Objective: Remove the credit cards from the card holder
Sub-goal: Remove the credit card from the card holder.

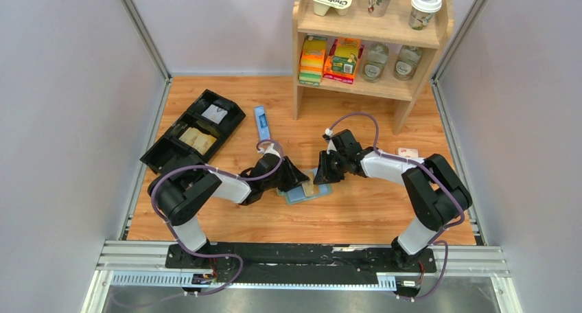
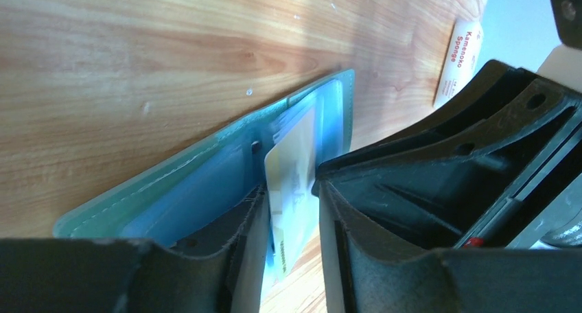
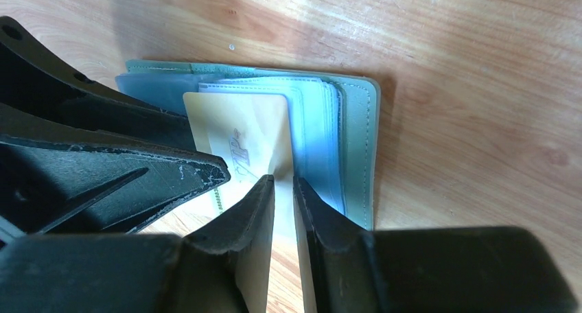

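Observation:
The card holder (image 1: 302, 195) lies open on the wooden table, sage green outside with pale blue pocket pages (image 3: 316, 134). A pale golden credit card (image 3: 233, 131) sticks partly out of the pages towards the left. My left gripper (image 1: 296, 179) rests over the holder's left half. Its jaws stand a little apart in the left wrist view (image 2: 292, 189), with the card (image 2: 292, 155) slanting between them. My right gripper (image 1: 322, 176) is nearly shut, with only a narrow gap (image 3: 283, 179). Its tips sit at the card's right edge, beside the pages. I cannot tell whether either gripper pinches the card.
A black compartmented tray (image 1: 192, 131) stands at the back left, and a long narrow blue box (image 1: 261, 123) lies beside it. A wooden shelf (image 1: 370, 45) holding cups, jars and packets stands at the back right. A small sponge packet (image 1: 408, 152) lies behind the right arm.

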